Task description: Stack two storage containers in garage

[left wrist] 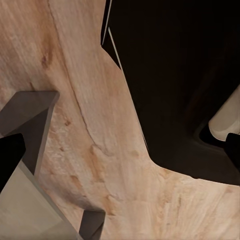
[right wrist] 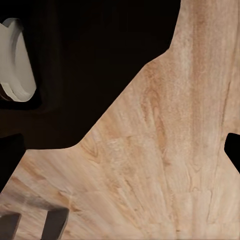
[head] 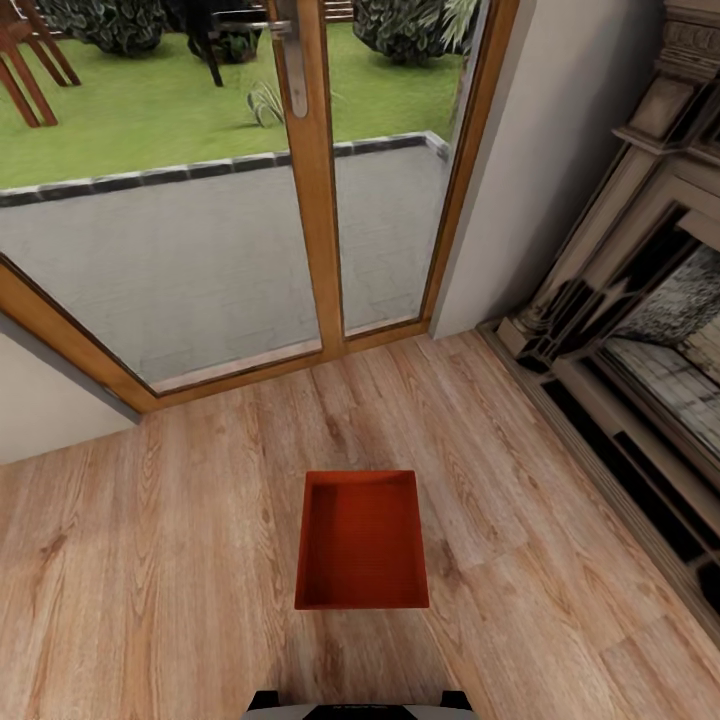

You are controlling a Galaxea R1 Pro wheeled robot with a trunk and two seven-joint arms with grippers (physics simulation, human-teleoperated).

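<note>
One red-orange storage container (head: 362,540) lies on the light wood-plank floor (head: 150,560) of the living room, just ahead of my base (head: 360,705). It sits upright with nothing in it, its long side pointing toward the glass doors. In the left wrist view my left gripper (left wrist: 120,155) is open, a dark fingertip (left wrist: 10,160) at each side edge, over wood planks and the black hull of my base (left wrist: 180,80). My right gripper (right wrist: 120,155) is open as well, with nothing between its fingertips (right wrist: 232,150), hanging over the planks beside the black base (right wrist: 90,60).
Wood-framed glass doors (head: 315,200) stand ahead, with a patio and lawn behind them. A fireplace surround (head: 620,330) runs along the right. A white wall (head: 50,400) juts in at the left. Grey angular parts (left wrist: 30,120) show in the left wrist view.
</note>
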